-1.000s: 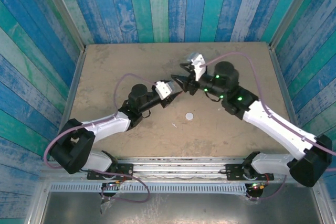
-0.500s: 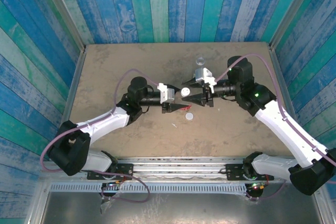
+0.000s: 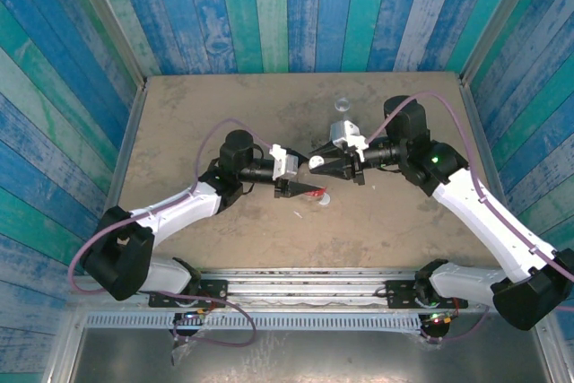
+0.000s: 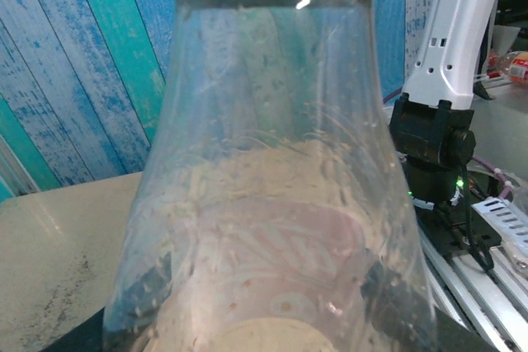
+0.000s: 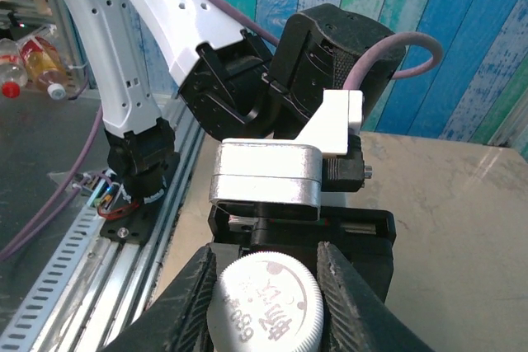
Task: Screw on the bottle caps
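My left hand (image 3: 296,188) is clamped shut on a clear bottle (image 4: 272,187) with a red label. My right hand (image 3: 319,168) faces it, just beside, fingers gripping a white cap (image 5: 266,301). A second clear bottle (image 3: 341,103) stands on the worktop (image 3: 197,105) beyond my right hand.

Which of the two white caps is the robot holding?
The cap pinched by the right gripper, raised above the table; the other cap lies loose on the table.
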You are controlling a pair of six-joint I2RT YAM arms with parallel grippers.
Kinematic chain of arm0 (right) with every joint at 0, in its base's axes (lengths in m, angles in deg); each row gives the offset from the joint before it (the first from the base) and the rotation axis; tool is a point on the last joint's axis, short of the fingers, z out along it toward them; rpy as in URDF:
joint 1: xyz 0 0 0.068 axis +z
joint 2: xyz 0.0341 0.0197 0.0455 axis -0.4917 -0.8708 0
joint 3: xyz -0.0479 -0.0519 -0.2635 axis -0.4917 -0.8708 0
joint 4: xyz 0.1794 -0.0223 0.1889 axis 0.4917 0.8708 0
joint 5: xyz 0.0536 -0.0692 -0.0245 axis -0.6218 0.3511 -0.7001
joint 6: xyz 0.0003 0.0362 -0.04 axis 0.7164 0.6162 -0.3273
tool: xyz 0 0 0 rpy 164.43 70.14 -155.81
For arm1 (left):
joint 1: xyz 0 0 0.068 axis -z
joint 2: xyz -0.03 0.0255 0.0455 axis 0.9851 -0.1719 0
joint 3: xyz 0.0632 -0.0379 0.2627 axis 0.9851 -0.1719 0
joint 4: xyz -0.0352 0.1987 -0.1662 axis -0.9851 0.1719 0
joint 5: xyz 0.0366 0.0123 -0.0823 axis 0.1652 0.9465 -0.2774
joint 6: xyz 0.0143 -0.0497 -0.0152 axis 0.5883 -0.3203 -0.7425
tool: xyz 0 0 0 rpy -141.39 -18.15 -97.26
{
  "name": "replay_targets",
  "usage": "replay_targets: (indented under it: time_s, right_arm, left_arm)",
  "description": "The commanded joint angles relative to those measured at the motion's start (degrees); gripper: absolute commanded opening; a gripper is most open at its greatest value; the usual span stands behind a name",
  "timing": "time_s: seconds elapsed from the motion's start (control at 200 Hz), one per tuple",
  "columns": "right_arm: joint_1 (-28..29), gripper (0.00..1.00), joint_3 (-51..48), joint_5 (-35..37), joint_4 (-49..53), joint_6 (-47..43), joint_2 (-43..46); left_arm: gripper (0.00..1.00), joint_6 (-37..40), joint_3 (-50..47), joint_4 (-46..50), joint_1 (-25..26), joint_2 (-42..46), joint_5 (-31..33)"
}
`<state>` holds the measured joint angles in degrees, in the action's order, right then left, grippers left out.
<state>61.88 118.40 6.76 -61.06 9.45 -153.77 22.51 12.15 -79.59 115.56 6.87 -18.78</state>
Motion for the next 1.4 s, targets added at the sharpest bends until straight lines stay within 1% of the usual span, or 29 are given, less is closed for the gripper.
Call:
replay_targets:
  time_s: [0.0, 0.05, 0.08, 0.16, 0.25, 0.306, 0.321, 0.371, 0.456, 0.501, 0.536, 0.636, 0.676, 0.746, 0.831, 0.862, 0.892, 0.937, 0.967, 1.017, 1.027, 1.037, 1.042, 1.092, 1.162, 1.202, 1.277, 1.332, 1.392]
  right_arm:
    - [-0.11, 0.21, 1.32, -0.87, -0.57, 1.93, -0.21]
    - [-0.16, 0.18, 0.92, 0.59, -1.96, 3.48, -0.13]
    - [-0.08, 0.14, 0.47, 2.41, -3.44, 5.26, -0.06]
    - [-0.07, 0.01, -1.42, 10.62, -9.88, 13.12, -0.12]
    - [0.46, 0.01, -3.52, 22.46, -15.74, 21.76, -0.83]
    - [1.46, 0.00, -4.56, 29.12, -18.00, 24.52, -1.18]
    - [3.54, 0.01, -5.01, 31.38, -18.92, 25.15, -1.18]
    - [7.45, 0.00, -6.85, 39.55, -22.38, 26.30, -1.16]
    - [15.10, 0.01, -9.11, 57.85, -28.06, 28.23, -2.39]
    - [17.91, 0.01, -9.60, 65.38, -30.09, 30.76, -3.70]
    - [19.77, 0.01, -10.06, 69.64, -31.87, 32.26, -4.85]
    - [25.20, 0.01, -9.84, 81.87, -35.52, 32.33, -7.90]
    - [25.84, 0.01, -9.38, 83.86, -35.75, 32.45, -8.59]
    - [25.84, 0.01, -8.87, 84.49, -36.09, 32.57, -9.08]
    - [25.33, 0.04, -7.86, 82.68, -35.51, 30.12, -9.14]
    - [24.67, 0.07, -7.75, 78.96, -35.31, 28.67, -8.74]
    - [23.51, 0.11, -7.79, 74.54, -34.95, 27.42, -8.00]
    - [21.36, 0.20, -8.17, 67.92, -34.38, 26.46, -6.52]
    - [19.41, 0.27, -8.42, 61.92, -33.86, 26.05, -5.44]
    - [15.58, 0.38, -8.07, 51.39, -31.46, 25.52, -3.87]
    - [14.53, 0.41, -7.82, 48.32, -30.61, 25.20, -3.49]
    - [14.21, 0.42, -7.74, 47.53, -30.32, 25.10, -3.30]
    - [13.71, 0.43, -7.57, 45.59, -29.71, 24.87, -3.05]
    - [11.01, 0.53, -7.31, 38.72, -27.70, 23.49, -1.45]
    - [8.10, 0.61, -7.48, 30.23, -25.52, 20.75, 0.77]
    - [6.32, 0.62, -7.35, 25.37, -23.83, 19.26, 1.86]
    - [3.39, 0.62, -6.76, 16.13, -20.94, 17.42, 3.17]
    - [2.30, 0.61, -5.86, 9.56, -17.47, 14.80, 3.70]
    - [2.29, 0.61, -4.41, 5.19, -12.51, 10.68, 3.83]
  left_arm:
    - [0.37, 1.30, 1.28, 0.13, -0.13, -0.64, 2.05]
    - [0.37, 0.84, 0.73, -1.22, -0.25, -0.62, 5.01]
    - [0.36, 0.06, 0.26, -2.67, -0.17, -0.60, 7.73]
    - [0.35, -2.43, -1.35, -7.57, -0.19, -0.71, 18.89]
    - [0.33, -3.40, -2.75, -12.03, 0.03, -0.84, 31.60]
    - [0.33, -2.46, -3.05, -13.43, 0.64, -1.17, 39.13]
    - [0.33, -1.91, -3.04, -13.52, 0.90, -1.33, 41.09]
    - [0.33, -0.24, -2.76, -13.39, 1.87, -2.10, 46.64]
    - [0.33, 2.06, -2.54, -14.43, 3.60, -3.63, 54.66]
    - [0.32, 2.39, -2.82, -15.98, 4.28, -4.31, 58.08]
    - [0.32, 2.42, -3.23, -17.29, 4.66, -4.72, 60.54]
    - [0.31, 2.30, -4.18, -19.69, 5.32, -4.94, 65.30]
    - [0.32, 2.10, -4.49, -19.80, 5.40, -4.67, 65.71]
    - [0.32, 2.43, -4.94, -19.19, 5.40, -4.06, 65.24]
    - [0.32, 2.77, -5.46, -17.86, 5.41, -3.33, 62.97]
    - [0.31, 2.58, -5.68, -17.44, 5.37, -3.02, 61.77]
    - [0.32, 2.57, -6.00, -17.48, 5.27, -2.71, 60.20]
    - [0.31, 2.06, -6.94, -18.06, 5.19, -2.10, 57.98]
    - [0.31, 1.35, -7.42, -18.19, 4.70, -1.71, 55.69]
    - [0.31, 0.49, -7.72, -16.96, 3.08, -0.82, 47.25]
    - [0.31, 0.28, -7.76, -16.70, 2.65, -0.61, 45.82]
    - [0.31, 0.03, -7.83, -16.57, 2.21, -0.52, 43.50]
    - [0.31, -0.08, -7.84, -16.51, 2.01, -0.46, 42.44]
    - [0.31, -1.30, -7.96, -15.82, -0.16, 0.20, 32.14]
    - [0.31, -2.32, -6.71, -13.52, -2.40, 0.36, 19.57]
    - [0.31, -1.83, -5.22, -10.33, -2.84, 0.20, 14.29]
    - [0.32, 0.27, -2.43, -3.93, -2.94, -0.58, 6.53]
    - [0.32, 0.15, -1.04, -2.18, -2.94, -1.33, 1.65]
    - [0.32, -0.19, 0.16, -1.58, -2.94, -2.18, -3.20]
